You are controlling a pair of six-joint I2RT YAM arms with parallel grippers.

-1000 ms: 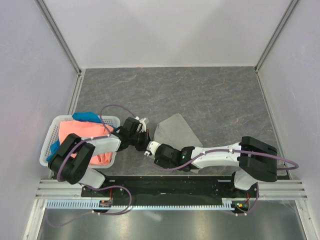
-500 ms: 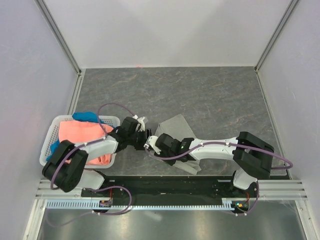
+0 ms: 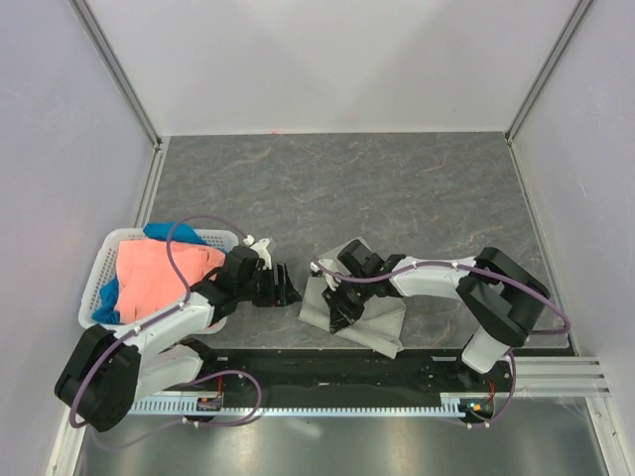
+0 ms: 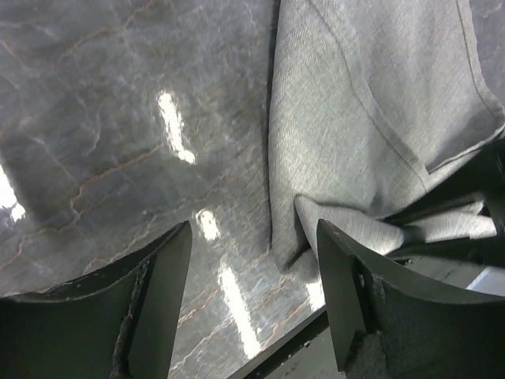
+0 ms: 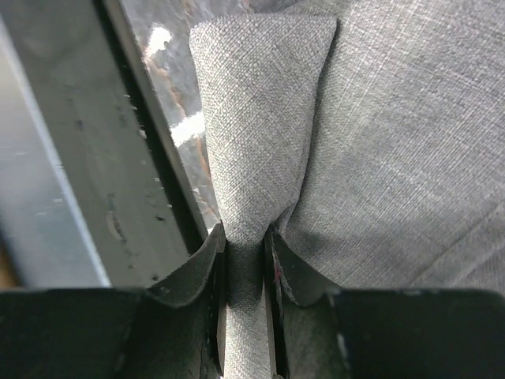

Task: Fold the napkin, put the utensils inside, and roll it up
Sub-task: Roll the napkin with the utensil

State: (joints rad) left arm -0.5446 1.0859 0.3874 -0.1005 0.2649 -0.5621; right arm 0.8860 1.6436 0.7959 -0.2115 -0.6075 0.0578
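one napkin [image 3: 382, 322], light grey, rumpled on the bench [image 3: 347, 188] near its front edge, between two pincers. pinched on a raised fold by the right pincer [image 5: 246, 253], jaws nearly together with cloth between them, probably to drag that corner over for the fold. left pincer [image 4: 252, 237] gaping wide and empty just beside the napkin's left edge, seemingly free for another hold. no utensil in view. further left, one basket [image 3: 99, 288] holding one coral cloth [image 3: 164, 268] and one blue cloth [image 3: 169, 232].

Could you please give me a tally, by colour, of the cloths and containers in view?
Grey napkin: 1
Coral-orange cloth: 1
Blue cloth: 1
White basket: 1
Total: 4
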